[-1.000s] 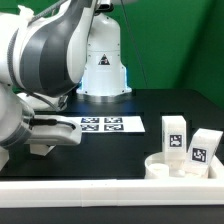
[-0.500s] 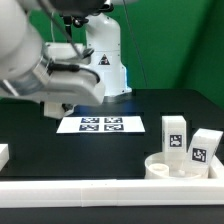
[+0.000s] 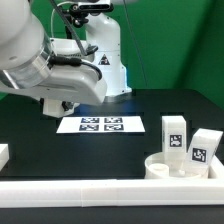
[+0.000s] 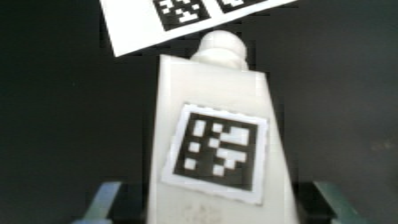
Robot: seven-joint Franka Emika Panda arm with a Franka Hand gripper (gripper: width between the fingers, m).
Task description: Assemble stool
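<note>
Late stage, by the look: the hand (image 4: 222,205) is clamped on one stool leg (image 4: 217,130), peg end toward the marker board (image 4: 178,22), while seat disc (image 3: 168,168) & 2 other legs (image 3: 175,135) sit lower right in ext. view, those legs standing in the seat.

Stool leg (image 4: 214,130) partly out of frame

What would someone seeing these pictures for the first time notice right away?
In the wrist view a white stool leg with a black-and-white tag fills the frame, clamped in the end effector, its rounded peg pointing toward the marker board. In the exterior view the bulky arm looms over the exterior view's left, while at its right an upright leg and a second leg stand in the round seat disc.
</note>
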